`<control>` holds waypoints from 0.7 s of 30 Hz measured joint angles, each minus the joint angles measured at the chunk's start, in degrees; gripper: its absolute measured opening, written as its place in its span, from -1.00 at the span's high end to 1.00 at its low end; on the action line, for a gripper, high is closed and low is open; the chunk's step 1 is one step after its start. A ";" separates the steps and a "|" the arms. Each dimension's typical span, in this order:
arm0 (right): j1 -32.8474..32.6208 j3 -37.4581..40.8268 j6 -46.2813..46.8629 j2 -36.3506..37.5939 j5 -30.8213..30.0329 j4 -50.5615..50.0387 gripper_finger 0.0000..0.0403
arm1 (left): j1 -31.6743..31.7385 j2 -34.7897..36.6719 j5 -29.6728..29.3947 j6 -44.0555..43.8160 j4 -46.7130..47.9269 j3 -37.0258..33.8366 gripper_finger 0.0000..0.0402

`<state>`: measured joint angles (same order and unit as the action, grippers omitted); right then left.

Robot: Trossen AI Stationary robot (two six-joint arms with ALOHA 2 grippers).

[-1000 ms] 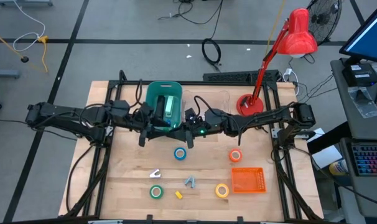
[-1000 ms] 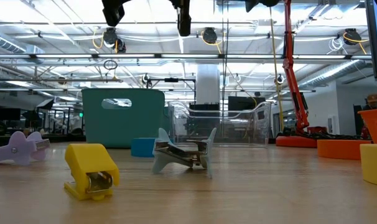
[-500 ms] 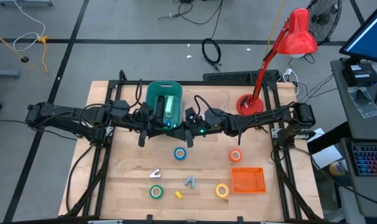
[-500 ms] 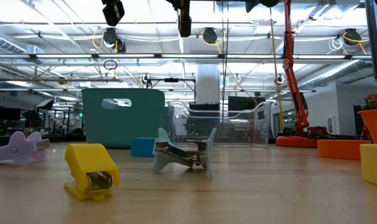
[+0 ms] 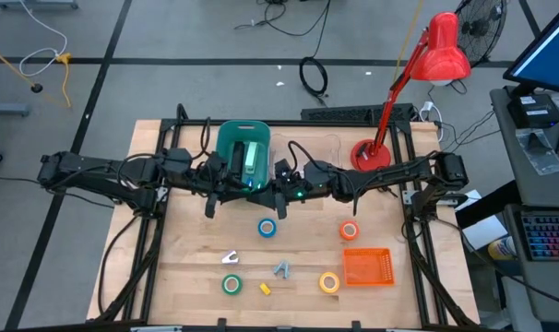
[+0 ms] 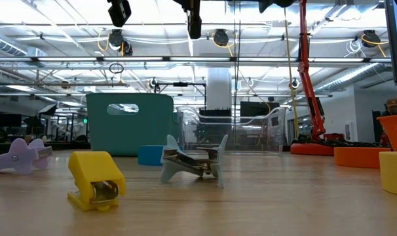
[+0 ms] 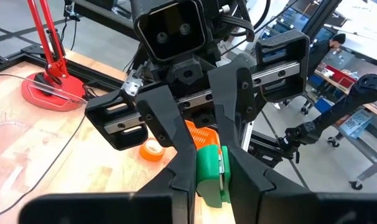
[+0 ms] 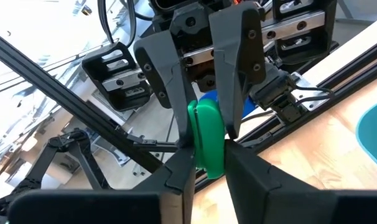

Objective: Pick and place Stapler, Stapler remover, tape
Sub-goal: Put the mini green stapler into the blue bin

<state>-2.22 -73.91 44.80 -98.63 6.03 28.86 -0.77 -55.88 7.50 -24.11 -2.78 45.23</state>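
Left end effector (image 7: 208, 177) has closed onto green stapler (image 7: 210, 174).

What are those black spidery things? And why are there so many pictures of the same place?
They are two robot arms with pinching fingers. One camera looks down from above, one sits low on the wooden table, and one rides on each wrist. The left gripper and the right gripper meet in the middle, both pinching a green plastic stapler. On the table lie a teal plastic bin, an orange mesh basket, four small tape rolls, such as the blue tape roll, and a yellow staple remover.
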 joint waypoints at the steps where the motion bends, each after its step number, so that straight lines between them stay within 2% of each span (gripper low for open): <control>1: 0.02 0.00 0.10 0.00 -0.05 -0.02 0.60 | 0.16 0.00 0.06 -0.02 0.03 0.00 0.69; 7: 0.21 0.00 0.25 0.00 0.59 -0.56 0.30 | 0.76 0.00 0.56 0.04 -0.10 0.00 0.71; 12: 1.10 -0.02 2.42 0.00 6.13 -1.82 0.09 | 0.87 -0.03 -0.26 0.45 0.93 0.00 0.71; 15: 1.50 -0.02 2.30 0.00 9.06 -2.13 0.02 | 1.30 -0.06 -0.16 0.69 2.42 0.00 0.71; 21: 1.60 -0.02 2.08 -0.09 9.32 -2.75 0.01 | 2.93 -0.01 0.59 0.97 4.40 0.02 0.71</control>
<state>-0.62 -73.93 46.89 -98.72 15.34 26.11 2.16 -55.89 8.09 -23.14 1.63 45.25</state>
